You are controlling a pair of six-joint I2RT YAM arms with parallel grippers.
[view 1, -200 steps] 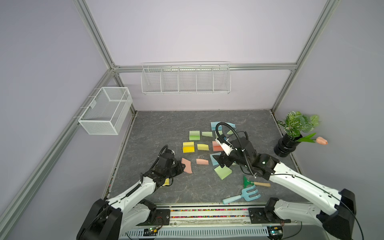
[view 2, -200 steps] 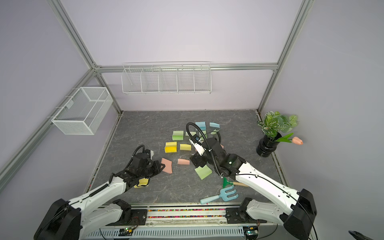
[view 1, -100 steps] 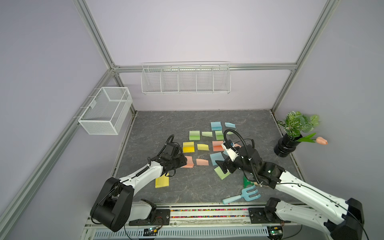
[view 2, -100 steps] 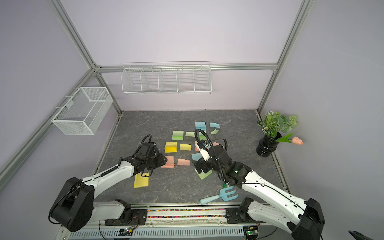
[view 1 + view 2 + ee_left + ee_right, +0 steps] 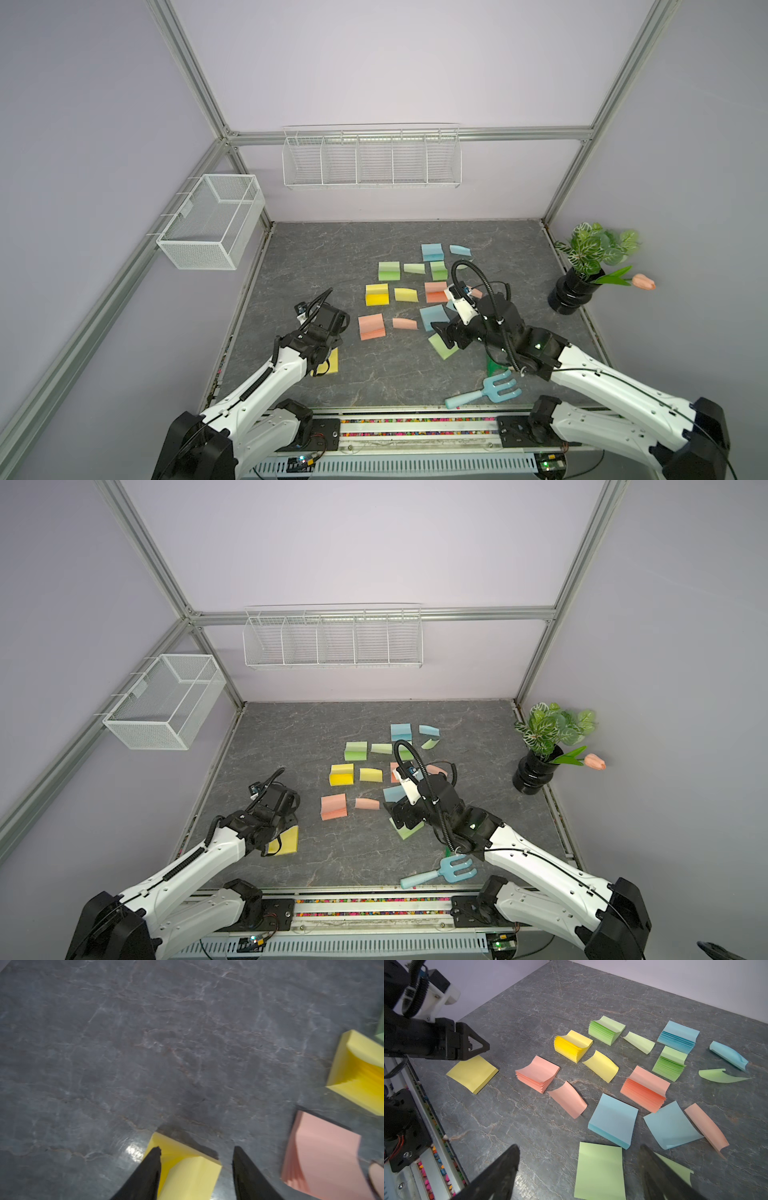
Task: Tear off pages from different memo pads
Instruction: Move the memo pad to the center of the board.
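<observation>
Several memo pads lie mid-table in both top views, among them a yellow pad, a salmon pad and a blue pad. Curled loose pages lie beside them: a yellow page, a salmon page and a green page. My left gripper is open, its fingers straddling a flat yellow pad at the front left. My right gripper hangs open well above a green pad, seen in a top view too.
A blue toy garden fork lies near the front edge under my right arm. A potted plant stands at the right edge. A mesh basket hangs on the left wall and a wire rack on the back wall.
My left gripper has opened and moved from the salmon pad to above the yellow pad. My right gripper has moved frontward over the green pad.
</observation>
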